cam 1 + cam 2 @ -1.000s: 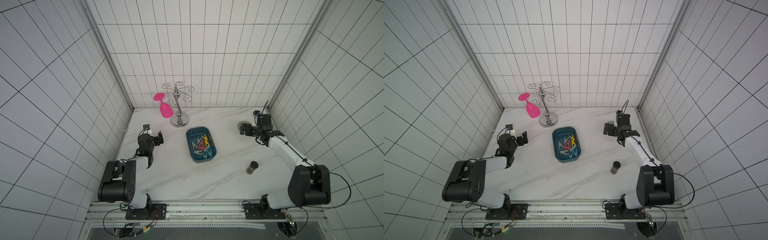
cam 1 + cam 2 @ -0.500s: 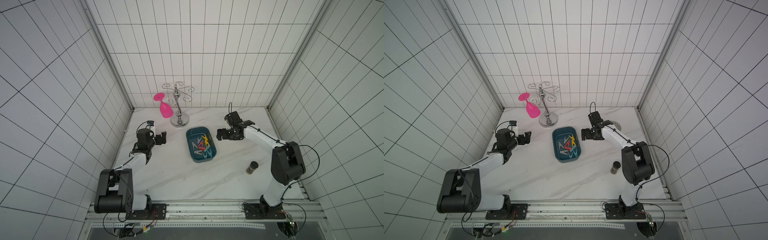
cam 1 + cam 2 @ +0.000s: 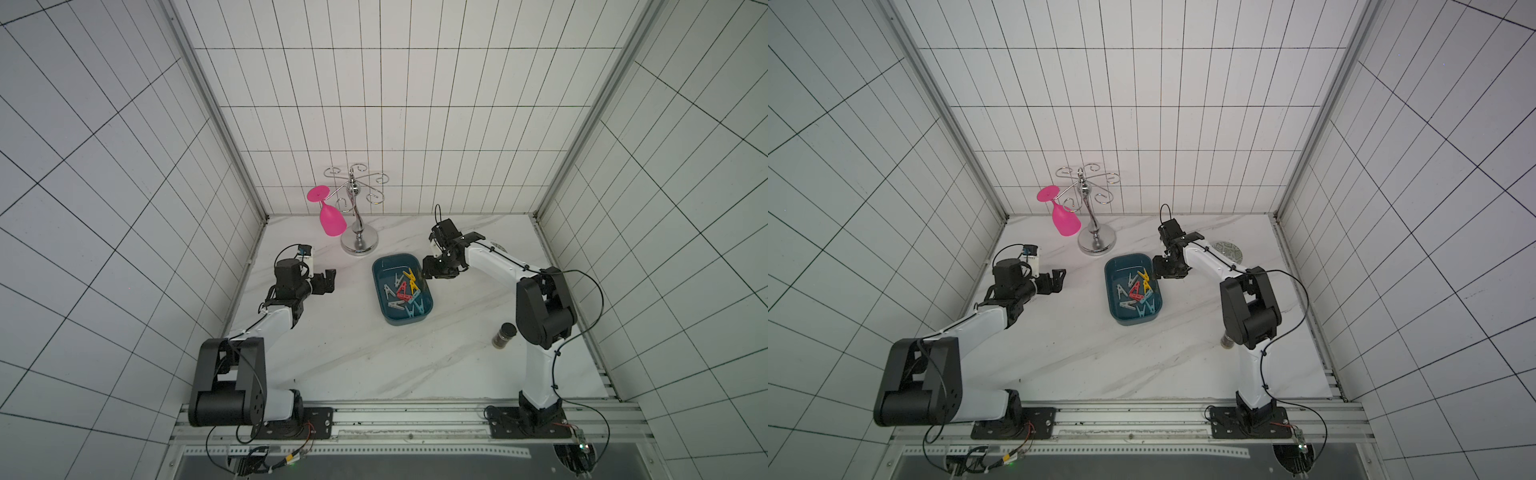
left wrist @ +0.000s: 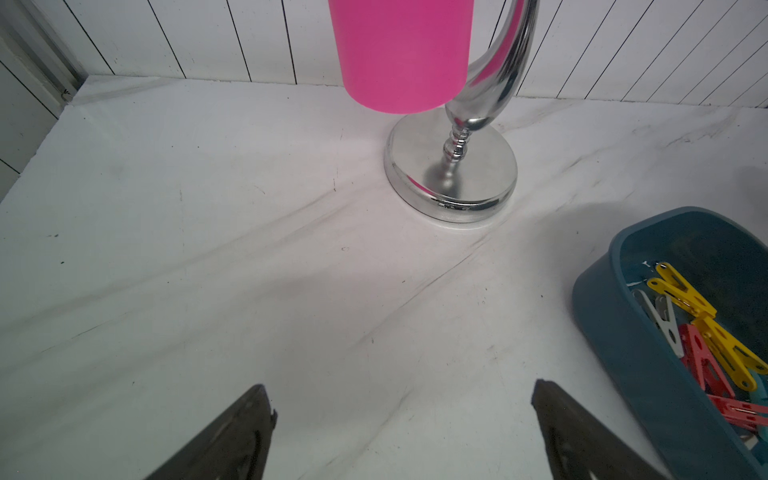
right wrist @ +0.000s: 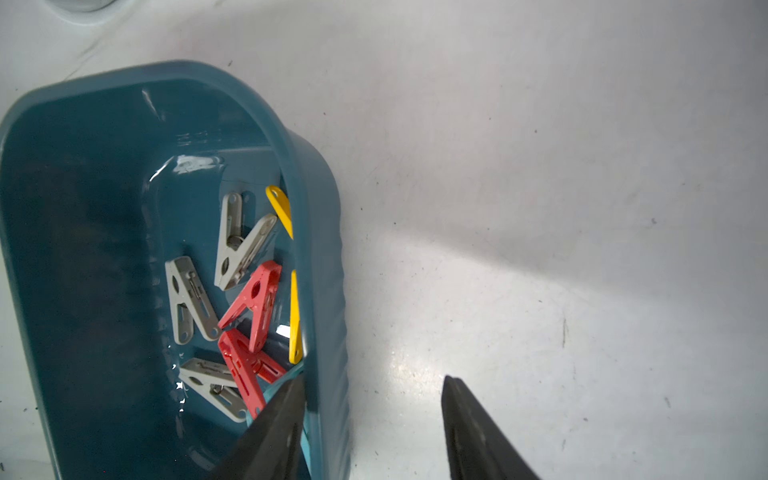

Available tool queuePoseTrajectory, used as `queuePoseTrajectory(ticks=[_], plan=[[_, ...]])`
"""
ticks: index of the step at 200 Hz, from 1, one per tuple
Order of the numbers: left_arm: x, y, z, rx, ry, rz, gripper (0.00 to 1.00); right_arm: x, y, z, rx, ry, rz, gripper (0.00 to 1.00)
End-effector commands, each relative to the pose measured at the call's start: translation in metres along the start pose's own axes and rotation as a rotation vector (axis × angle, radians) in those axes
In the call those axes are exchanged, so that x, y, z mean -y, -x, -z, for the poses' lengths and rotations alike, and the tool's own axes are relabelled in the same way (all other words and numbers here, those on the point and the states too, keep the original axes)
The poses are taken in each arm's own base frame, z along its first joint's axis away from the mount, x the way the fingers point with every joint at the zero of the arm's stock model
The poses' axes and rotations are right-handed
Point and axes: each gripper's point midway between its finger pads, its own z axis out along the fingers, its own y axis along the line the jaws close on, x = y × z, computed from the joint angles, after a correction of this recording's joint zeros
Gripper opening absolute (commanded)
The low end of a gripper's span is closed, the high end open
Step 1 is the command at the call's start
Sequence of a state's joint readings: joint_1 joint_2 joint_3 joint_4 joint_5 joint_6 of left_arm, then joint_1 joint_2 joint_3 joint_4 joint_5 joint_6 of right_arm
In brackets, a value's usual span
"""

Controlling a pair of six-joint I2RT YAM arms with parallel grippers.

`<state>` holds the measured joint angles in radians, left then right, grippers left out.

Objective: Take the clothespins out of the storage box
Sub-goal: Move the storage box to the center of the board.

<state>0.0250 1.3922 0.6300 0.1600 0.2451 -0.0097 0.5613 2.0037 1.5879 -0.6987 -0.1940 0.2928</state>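
The teal storage box (image 3: 392, 262) (image 3: 1125, 264) sits mid-table in both top views, with several red, yellow, grey and light blue clothespins (image 3: 405, 291) (image 3: 1138, 291) piled inside. My right gripper (image 3: 430, 272) (image 3: 1160, 272) is at the box's right wall. In the right wrist view this gripper (image 5: 374, 379) straddles the wall (image 5: 316, 249): one finger is inside near the red clothespins (image 5: 249, 299), the other outside with a gap, so it is open. My left gripper (image 3: 328, 282) (image 4: 399, 384) hovers wide open and empty left of the box (image 4: 623, 353).
A chrome rack (image 3: 359, 241) with a pink glass (image 3: 332, 218) hanging on it stands behind the box. A small dark jar (image 3: 504, 336) stands at the front right. A round patterned bowl (image 3: 1229, 251) lies at the back right, beside the right arm.
My right arm swung in from the back right to the box's right wall, and its jaws narrowed. My left gripper moved a little toward the box and stayed open.
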Motion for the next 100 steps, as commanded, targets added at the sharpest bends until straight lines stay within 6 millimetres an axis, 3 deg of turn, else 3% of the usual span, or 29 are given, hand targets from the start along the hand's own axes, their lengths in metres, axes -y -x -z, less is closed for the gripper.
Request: queuePoseTrajectory(ticks=[1,39,52,100], plan=[[0.004,0.002,-0.002,-0.001,-0.017,-0.015,0.98,-0.004,-0.006,-0.002,-0.051,-0.024,0.01,0.47],[0.004,0.002,-0.001,-0.002,-0.012,-0.019,0.98,-0.004,-0.011,-0.006,-0.065,-0.048,0.024,0.35],[0.004,0.003,-0.001,-0.001,-0.012,-0.021,0.98,-0.005,-0.012,-0.005,-0.064,-0.051,0.022,0.25],[0.011,0.011,0.007,0.006,-0.026,-0.039,0.98,-0.003,-0.024,0.012,-0.04,-0.069,0.016,0.09]])
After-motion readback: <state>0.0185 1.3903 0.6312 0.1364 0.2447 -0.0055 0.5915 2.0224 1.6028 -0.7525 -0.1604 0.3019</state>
